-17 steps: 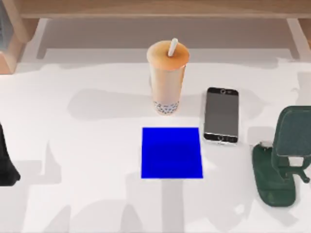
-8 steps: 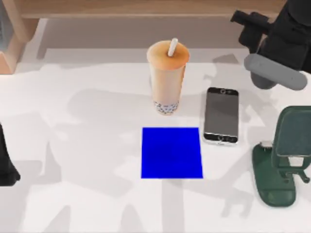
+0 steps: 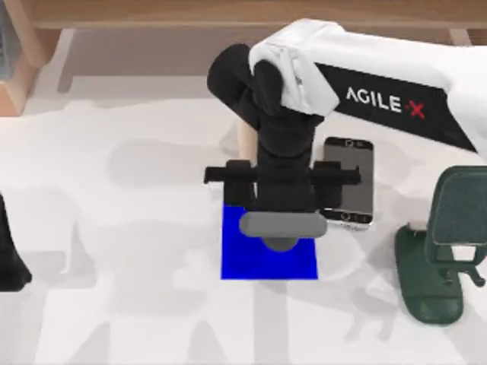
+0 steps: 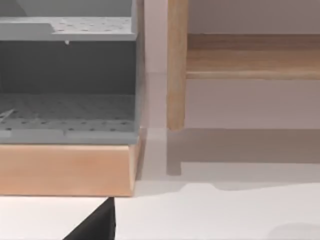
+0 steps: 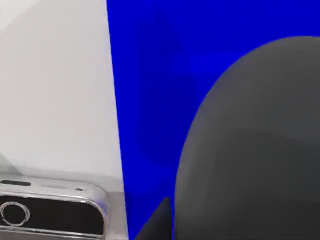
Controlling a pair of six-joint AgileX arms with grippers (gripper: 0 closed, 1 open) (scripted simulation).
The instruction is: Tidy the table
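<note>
The white counter point(image 3: 114, 228) fills most of the top view. The right arm point(image 3: 380, 76) reaches in from the upper right of the frame, and its tool point(image 3: 281, 179) hangs at the centre, over the upper edge of the blue mat point(image 3: 247, 258) and in front of the cup point(image 3: 245, 141), most of which it hides. I cannot tell whether this tool is open or closed. Just right of the tool a phone point(image 3: 351, 179) lies flat on the counter, beside the mat. In the right wrist view a strip of counter separates the mat point(image 5: 150, 75) from the phone's end point(image 5: 50, 212). A dark green stand point(image 3: 441, 251) sits at the right edge. The left arm point(image 3: 9, 255) is parked at the left edge. The left wrist view shows a wooden shelf unit point(image 4: 70, 170) behind the counter.
</note>
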